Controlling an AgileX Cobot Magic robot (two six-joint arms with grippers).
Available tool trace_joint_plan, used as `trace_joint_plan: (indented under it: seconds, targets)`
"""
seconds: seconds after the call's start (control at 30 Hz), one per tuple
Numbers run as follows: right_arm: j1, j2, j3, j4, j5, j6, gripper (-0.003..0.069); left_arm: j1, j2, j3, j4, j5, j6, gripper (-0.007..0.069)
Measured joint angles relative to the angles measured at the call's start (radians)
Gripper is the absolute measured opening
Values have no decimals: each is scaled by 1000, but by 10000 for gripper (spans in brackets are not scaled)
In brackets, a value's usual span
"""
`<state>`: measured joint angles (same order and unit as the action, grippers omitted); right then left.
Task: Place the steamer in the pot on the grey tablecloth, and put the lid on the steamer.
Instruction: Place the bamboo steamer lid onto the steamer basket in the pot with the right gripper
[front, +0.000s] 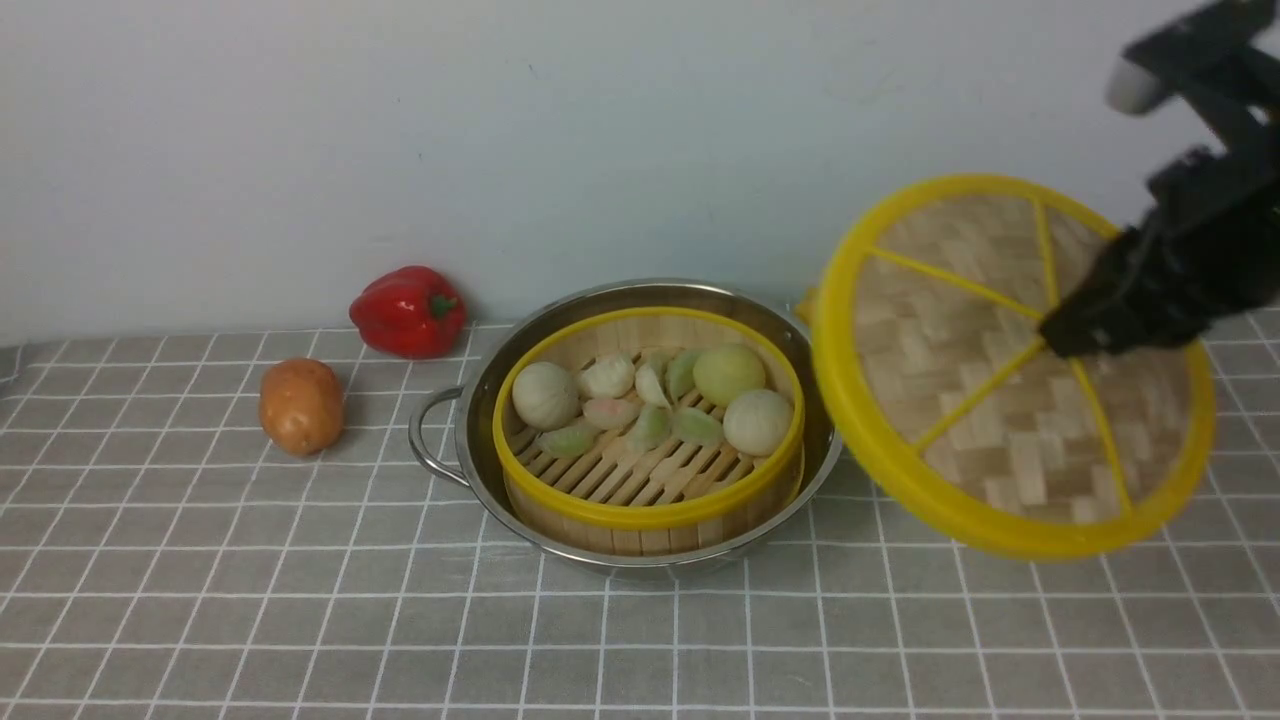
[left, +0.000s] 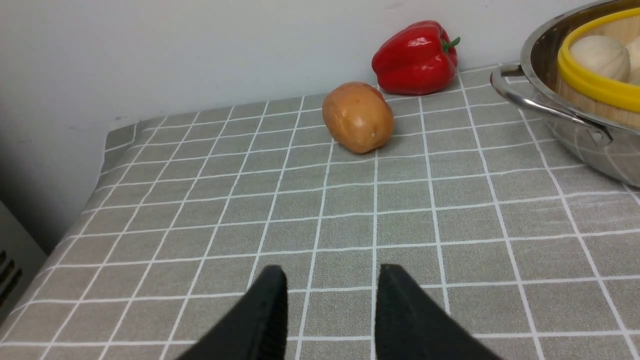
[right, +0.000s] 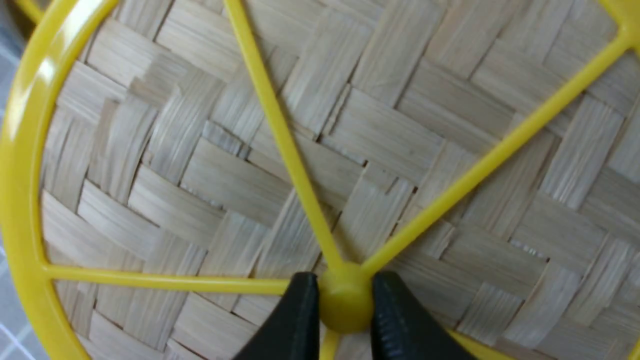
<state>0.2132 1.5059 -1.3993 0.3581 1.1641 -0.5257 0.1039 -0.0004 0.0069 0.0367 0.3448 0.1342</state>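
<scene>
The steamer (front: 650, 440) sits inside the pot (front: 640, 560) on the grey tablecloth (front: 350, 600). The right tool (right: 345, 305) is clamped on the center knob of the lid (front: 1020, 370), holding it tilted at the pot's three o'clock. The left tool (left: 332, 300) has its fingers apart. A red pepper (front: 408, 311) lies toward ten o'clock of the pot.
</scene>
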Motion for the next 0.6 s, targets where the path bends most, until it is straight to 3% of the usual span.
trace_joint_plan:
  seconds: [0.23,0.37,0.6]
  targets:
    - [248,315,-399,-167,66,5,148,0,0,0,0,0,0,242]
    - [294,446,-556,-230,67,5,148,0,0,0,0,0,0,242]
    - [327,579,-718,-232,68,-32,148,0,0,0,0,0,0,242]
